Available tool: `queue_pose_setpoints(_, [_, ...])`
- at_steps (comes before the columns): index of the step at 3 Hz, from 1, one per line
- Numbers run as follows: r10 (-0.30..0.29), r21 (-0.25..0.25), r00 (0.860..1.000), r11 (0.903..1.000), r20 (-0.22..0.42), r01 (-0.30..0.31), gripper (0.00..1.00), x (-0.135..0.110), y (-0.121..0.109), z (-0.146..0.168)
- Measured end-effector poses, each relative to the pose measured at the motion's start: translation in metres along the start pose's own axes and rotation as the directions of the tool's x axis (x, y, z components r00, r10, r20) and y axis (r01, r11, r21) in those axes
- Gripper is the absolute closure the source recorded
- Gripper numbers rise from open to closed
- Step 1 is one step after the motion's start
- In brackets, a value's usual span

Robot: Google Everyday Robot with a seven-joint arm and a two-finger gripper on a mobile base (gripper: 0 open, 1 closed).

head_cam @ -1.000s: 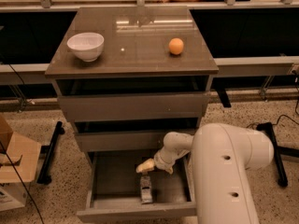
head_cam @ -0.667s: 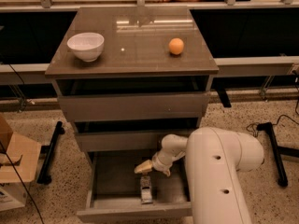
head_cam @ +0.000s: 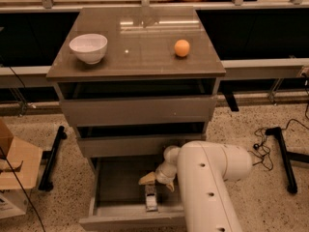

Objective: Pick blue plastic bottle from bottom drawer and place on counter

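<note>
Hovering inside the open bottom drawer [head_cam: 116, 183], our gripper [head_cam: 157, 181] hangs just above the blue plastic bottle [head_cam: 151, 198] lying near the drawer's front, its 2 jaws seemingly apart to straddle it before we lift it to the counter [head_cam: 140, 50].

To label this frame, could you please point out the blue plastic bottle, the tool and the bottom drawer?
blue plastic bottle [head_cam: 151, 200]: camera view, mid-body.
tool [head_cam: 157, 181]: camera view, its lower end, inside the drawer just above the bottle.
bottom drawer [head_cam: 118, 181]: camera view, bare floor.
</note>
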State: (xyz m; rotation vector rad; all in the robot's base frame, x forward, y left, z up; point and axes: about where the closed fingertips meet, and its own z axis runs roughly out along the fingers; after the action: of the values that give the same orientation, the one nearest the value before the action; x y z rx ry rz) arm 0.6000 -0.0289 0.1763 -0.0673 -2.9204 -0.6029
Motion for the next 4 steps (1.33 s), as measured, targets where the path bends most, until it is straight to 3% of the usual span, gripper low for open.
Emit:
queue_pose_setpoints(1, [0.061, 0.008, 0.995, 0.9982, -0.074, -0.060, 0.13, 0.010, -0.006, 0.037])
queue_pose_setpoints(2, [0.079, 0.012, 0.990, 0.9969, -0.118, -0.078, 0.35, 0.017, -0.005, 0.058])
queue_pose_setpoints(4, [0.075, 0.007, 0.990, 0.9972, -0.116, -0.074, 0.82, 0.021, 0.002, 0.058])
